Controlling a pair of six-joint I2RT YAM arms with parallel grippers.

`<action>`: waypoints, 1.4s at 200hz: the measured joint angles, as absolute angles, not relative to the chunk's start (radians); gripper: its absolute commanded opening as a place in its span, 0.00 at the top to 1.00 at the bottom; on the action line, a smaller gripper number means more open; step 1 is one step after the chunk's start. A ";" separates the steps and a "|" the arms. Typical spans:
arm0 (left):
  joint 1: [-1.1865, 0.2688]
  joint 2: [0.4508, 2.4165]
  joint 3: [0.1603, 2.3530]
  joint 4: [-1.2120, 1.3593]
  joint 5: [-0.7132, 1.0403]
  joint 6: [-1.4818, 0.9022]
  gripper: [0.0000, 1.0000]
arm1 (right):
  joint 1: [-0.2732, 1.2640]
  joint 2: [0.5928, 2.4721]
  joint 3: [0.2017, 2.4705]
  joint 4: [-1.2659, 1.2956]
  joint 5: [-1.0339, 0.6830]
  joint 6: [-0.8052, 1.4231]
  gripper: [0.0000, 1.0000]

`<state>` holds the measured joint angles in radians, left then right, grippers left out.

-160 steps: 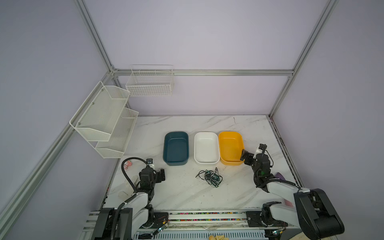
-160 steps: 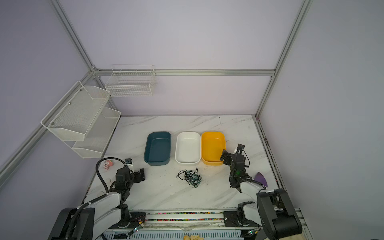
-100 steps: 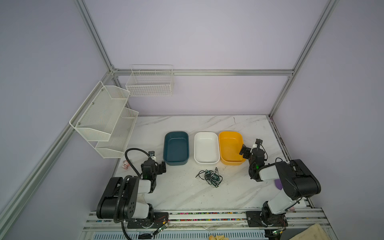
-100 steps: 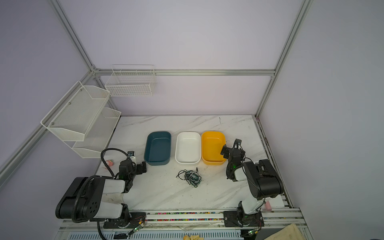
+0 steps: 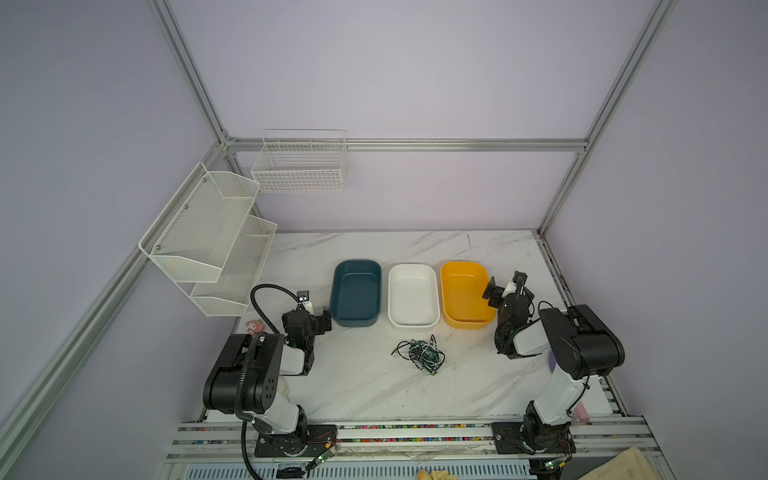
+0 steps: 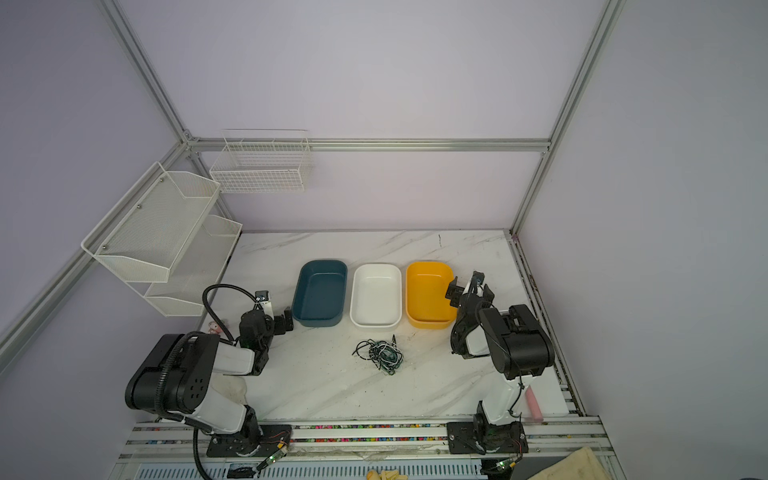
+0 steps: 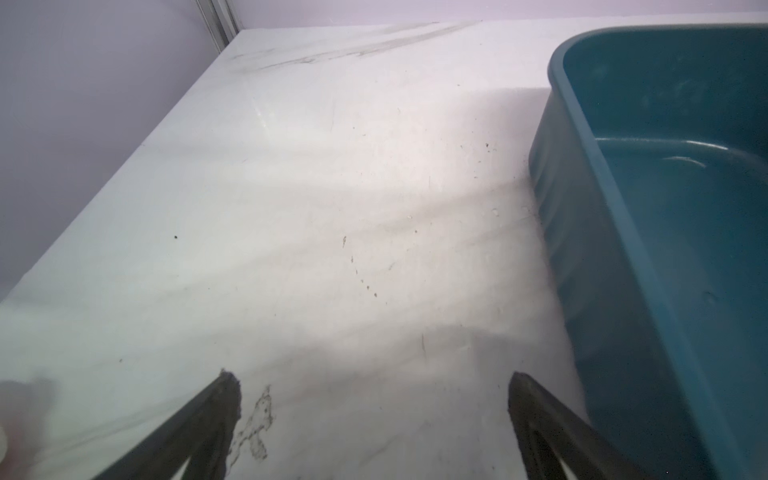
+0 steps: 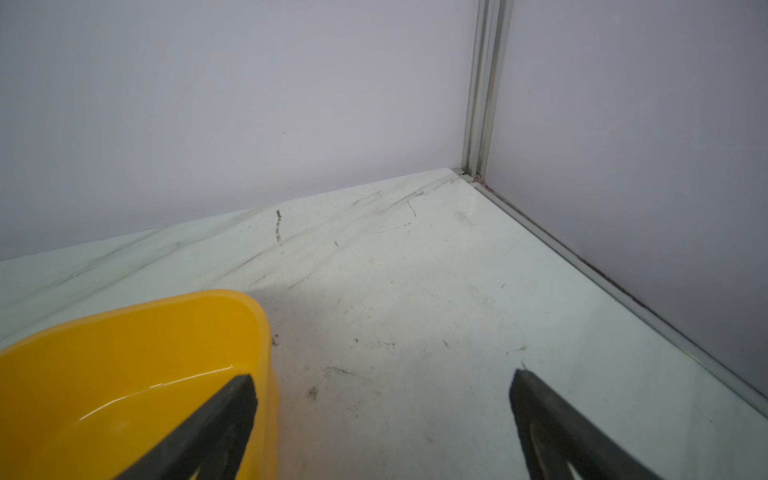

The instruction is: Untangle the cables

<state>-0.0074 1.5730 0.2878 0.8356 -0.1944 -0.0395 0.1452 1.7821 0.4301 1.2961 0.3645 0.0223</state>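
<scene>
The cables lie in one tangled heap of thin black, white and dark green wires on the marble table, just in front of the white bin. Neither wrist view shows them. My left gripper is open and empty, low over the table beside the teal bin's near left corner, well left of the heap. My right gripper is open and empty at the yellow bin's right side, one finger over its rim, behind and right of the heap.
Teal bin, white bin and yellow bin stand in a row, all empty. White mesh shelves and a wire basket hang on the left and back walls. A small pink toy sits at the left edge.
Both arms have folded upward from a low stretched pose, and both grippers have shifted a little toward the bins. The heap of cables has not moved.
</scene>
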 measured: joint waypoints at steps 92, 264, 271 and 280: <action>-0.007 1.573 0.311 0.878 -0.198 -0.032 0.00 | 0.144 1.785 0.431 1.344 0.379 0.004 0.02; -0.007 0.852 0.602 -0.056 -0.255 -0.572 0.00 | 0.220 1.078 0.783 0.640 -0.119 0.500 0.02; -0.006 0.814 0.614 -0.102 -0.249 -0.613 0.00 | 0.220 1.074 0.781 0.626 -0.156 0.530 0.02; -0.006 0.765 0.616 -0.136 -0.229 -0.640 0.00 | 0.220 1.073 0.778 0.609 -0.205 0.564 0.02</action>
